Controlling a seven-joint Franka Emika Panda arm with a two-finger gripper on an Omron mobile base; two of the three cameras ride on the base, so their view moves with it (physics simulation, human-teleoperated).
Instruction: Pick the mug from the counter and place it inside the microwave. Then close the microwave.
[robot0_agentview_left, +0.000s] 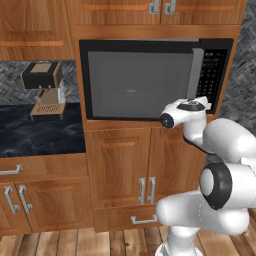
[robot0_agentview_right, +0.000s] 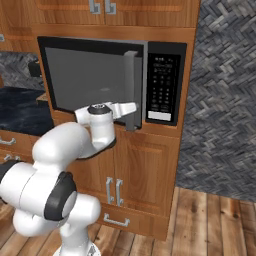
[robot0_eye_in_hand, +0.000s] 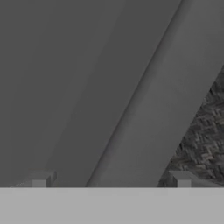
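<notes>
While its fingers stand apart, the gripper (robot0_eye_in_hand: 109, 181) faces the microwave (robot0_agentview_left: 150, 80)'s smooth grey door.

The black marble counter (robot0_agentview_left: 35, 135) lies left of the wooden cabinets. One brown-and-black coffee machine (robot0_agentview_left: 45, 90) stands on it, near the wall.

1 microwave (robot0_agentview_left: 150, 80), 1 door on it, 1 silver handle (robot0_agentview_right: 131, 90), 1 button panel (robot0_agentview_right: 162, 90). 1 coffee machine (robot0_agentview_left: 44, 90) on 1 counter (robot0_agentview_left: 40, 135). 1 arm, 1 gripper (robot0_eye_in_hand: 109, 181), 2 fingertips (robot0_eye_in_hand: 41, 179) visible in hand view. Lower cabinets, left base view: 4 vertical door handles in 2 pairs, e.g. (robot0_agentview_left: 146, 191), and 2 horizontal drawer pulls, e.g. (robot0_agentview_left: 144, 220). Upper cabinets: 2 handles (robot0_agentview_left: 161, 7).
</notes>
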